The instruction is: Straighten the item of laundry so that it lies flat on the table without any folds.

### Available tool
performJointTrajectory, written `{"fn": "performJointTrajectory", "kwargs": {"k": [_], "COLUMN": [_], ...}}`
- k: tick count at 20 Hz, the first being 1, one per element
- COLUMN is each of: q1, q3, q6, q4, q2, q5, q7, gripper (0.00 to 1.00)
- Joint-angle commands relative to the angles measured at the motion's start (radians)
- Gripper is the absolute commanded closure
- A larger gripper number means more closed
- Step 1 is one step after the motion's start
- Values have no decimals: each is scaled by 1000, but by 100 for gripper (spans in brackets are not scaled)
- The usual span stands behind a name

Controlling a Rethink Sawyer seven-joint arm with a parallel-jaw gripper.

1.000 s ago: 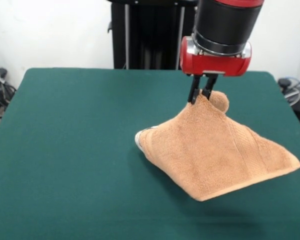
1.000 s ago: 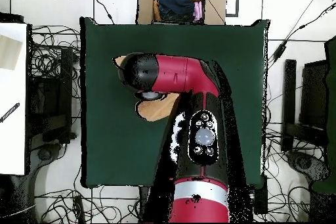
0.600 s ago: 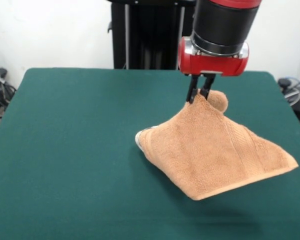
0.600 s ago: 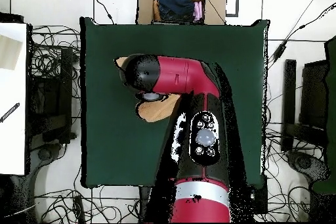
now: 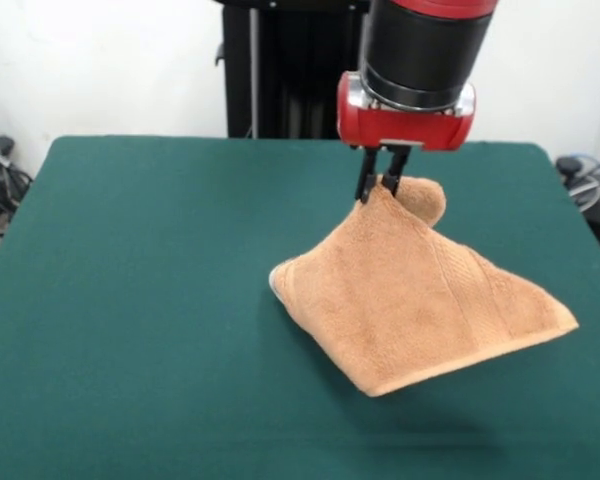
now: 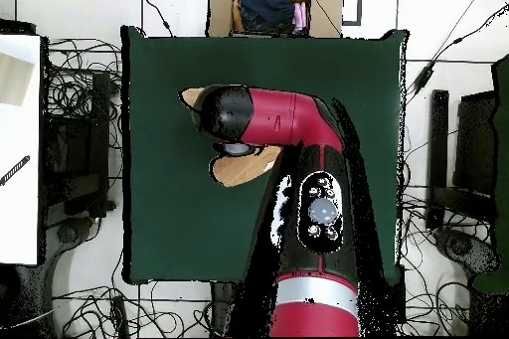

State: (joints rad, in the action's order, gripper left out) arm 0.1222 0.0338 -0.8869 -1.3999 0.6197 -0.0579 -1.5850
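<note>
- The gripper (image 5: 381, 182) pinches the orange towel (image 5: 410, 300) by a raised fold, jaws closed on it.
- The towel hangs under the jaws, spreading wide left to right over the green table (image 5: 130, 300).

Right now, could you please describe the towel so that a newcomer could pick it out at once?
Look at the dark green table, then under the red and black arm's gripper. Hanging there, pinched by one raised point, is the peach-orange terry towel, draped like a tent; it is the only cloth item on the table.
</note>
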Motion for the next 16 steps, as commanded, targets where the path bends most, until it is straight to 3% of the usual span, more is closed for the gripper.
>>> {"fn": "performJointTrajectory", "kwargs": {"k": [1,16], "q1": [12,15], "q3": [-97,-98], "q6": [-7,41], "q4": [-130,-208], "q2": [42,71], "q5": [-19,-21], "q7": [28,1], "gripper": [100,100]}}
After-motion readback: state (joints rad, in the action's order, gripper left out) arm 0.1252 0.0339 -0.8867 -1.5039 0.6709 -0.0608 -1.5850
